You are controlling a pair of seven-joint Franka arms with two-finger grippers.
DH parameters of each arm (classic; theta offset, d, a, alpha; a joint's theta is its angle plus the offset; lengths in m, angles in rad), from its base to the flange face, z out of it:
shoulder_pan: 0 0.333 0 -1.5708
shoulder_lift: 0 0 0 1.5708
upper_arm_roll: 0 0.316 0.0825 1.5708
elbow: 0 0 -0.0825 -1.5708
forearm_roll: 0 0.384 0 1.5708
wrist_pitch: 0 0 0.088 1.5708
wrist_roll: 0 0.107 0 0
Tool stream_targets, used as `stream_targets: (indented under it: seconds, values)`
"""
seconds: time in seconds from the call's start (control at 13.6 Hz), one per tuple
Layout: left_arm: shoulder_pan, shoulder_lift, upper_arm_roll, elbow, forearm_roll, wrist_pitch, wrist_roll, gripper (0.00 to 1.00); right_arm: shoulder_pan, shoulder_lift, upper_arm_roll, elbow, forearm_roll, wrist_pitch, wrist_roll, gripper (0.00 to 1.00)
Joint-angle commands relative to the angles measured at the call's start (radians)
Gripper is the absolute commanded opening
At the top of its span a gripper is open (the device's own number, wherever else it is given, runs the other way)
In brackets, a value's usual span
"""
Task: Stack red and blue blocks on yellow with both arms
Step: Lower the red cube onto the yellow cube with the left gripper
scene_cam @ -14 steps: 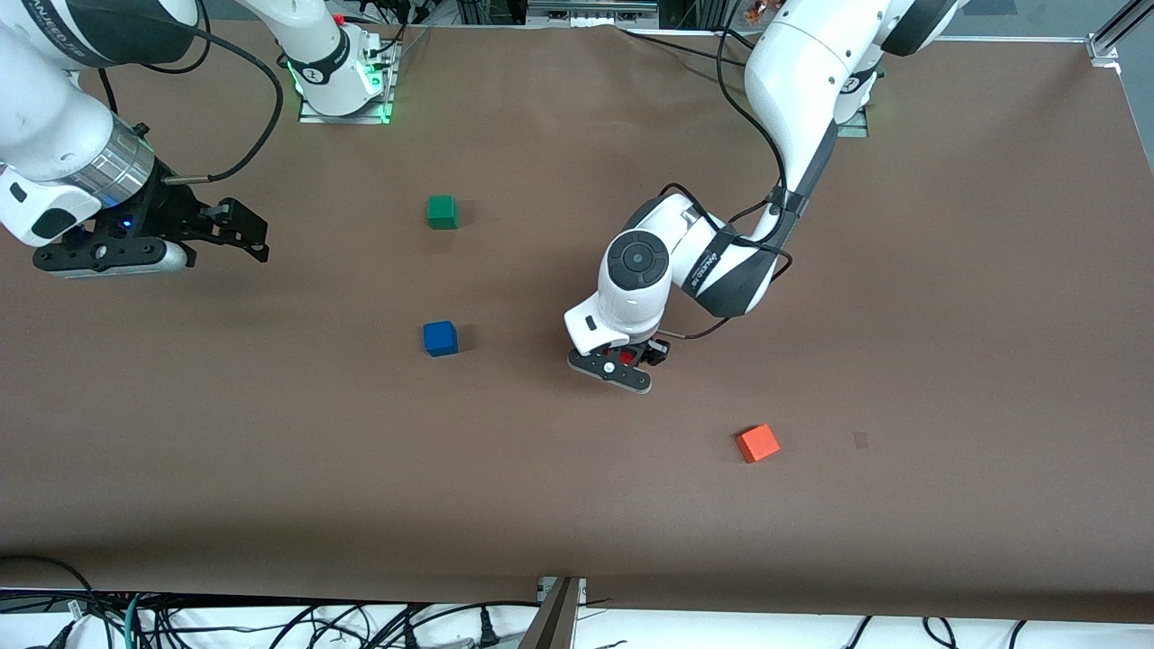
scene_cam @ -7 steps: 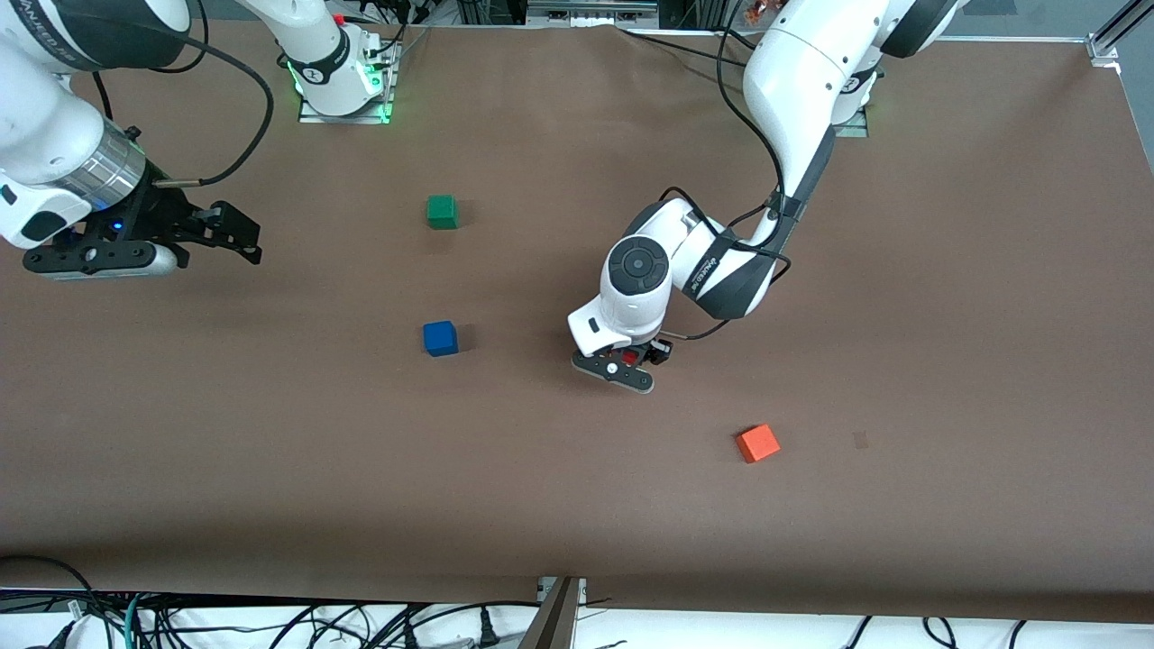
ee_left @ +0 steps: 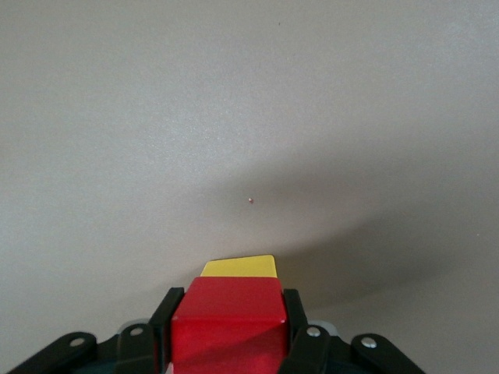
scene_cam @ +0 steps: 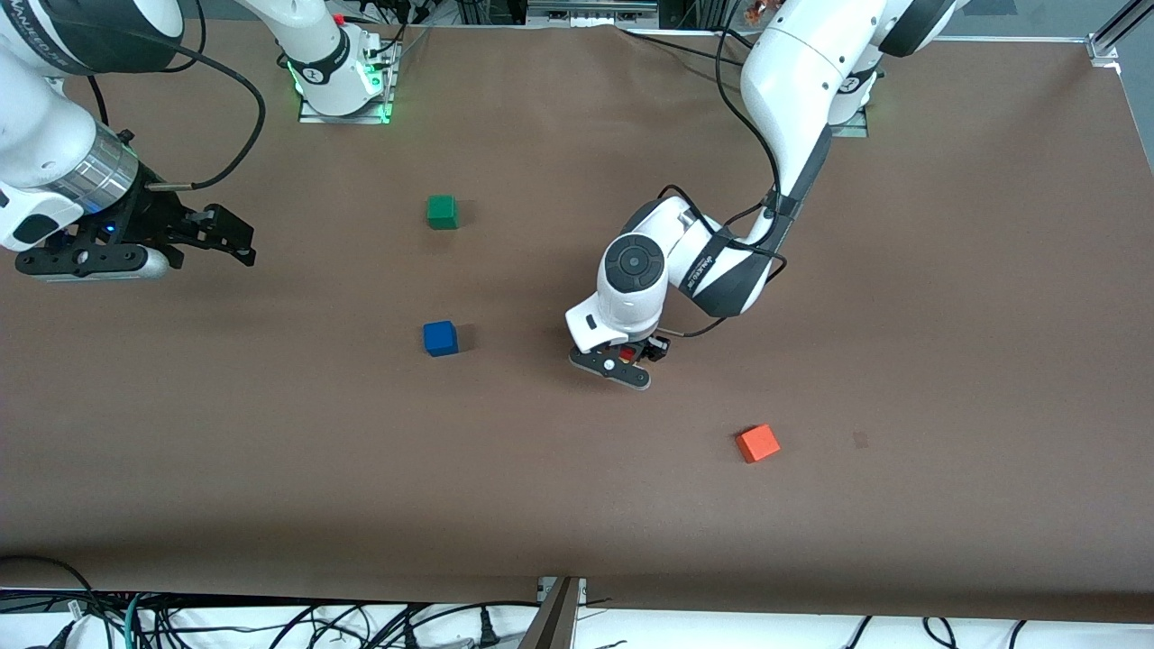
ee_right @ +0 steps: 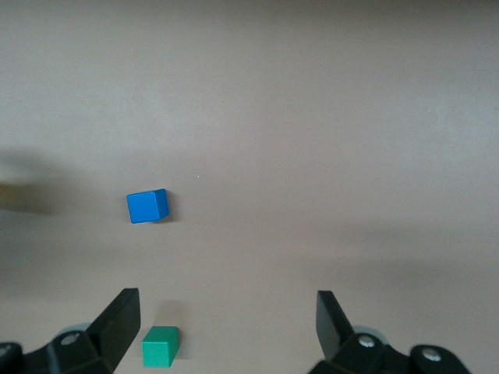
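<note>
My left gripper (scene_cam: 628, 357) is low over the middle of the table, shut on the red block (ee_left: 226, 323). In the left wrist view the red block sits on top of the yellow block (ee_left: 239, 266), whose top edge shows just past it. In the front view only a sliver of the red block (scene_cam: 627, 355) shows, and the yellow block is hidden under the gripper. The blue block (scene_cam: 440, 338) lies on the table beside them, toward the right arm's end; it also shows in the right wrist view (ee_right: 147, 206). My right gripper (scene_cam: 230, 236) is open and empty, up in the air near the right arm's end of the table.
A green cube (scene_cam: 442, 212) lies farther from the front camera than the blue block and also shows in the right wrist view (ee_right: 160, 346). An orange cube (scene_cam: 757, 443) lies nearer to the front camera, toward the left arm's end. The brown table (scene_cam: 947, 315) bears nothing else.
My right gripper has drifted a little toward the right arm's end of the table, still open. My left gripper has stayed over the stack with the red block in it, shifting only slightly.
</note>
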Motion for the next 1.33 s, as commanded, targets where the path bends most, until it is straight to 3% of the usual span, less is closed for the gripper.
stream_targets:
  seconds: [0.0, 0.44, 1.25]
  values:
    - [-0.010, -0.025, 0.005, -0.039, 0.026, 0.008, -0.016, 0.08, -0.007, -0.006, 0.005, -0.005, -0.013, 0.004, -0.011, 1.00]
    - [-0.007, -0.068, 0.003, -0.097, 0.028, 0.009, -0.013, 0.09, -0.005, -0.005, 0.005, -0.004, -0.013, 0.007, -0.011, 1.00]
    - [-0.007, -0.070, 0.002, -0.111, 0.026, 0.061, -0.014, 0.09, -0.007, -0.003, 0.005, -0.004, -0.013, 0.007, -0.011, 1.00]
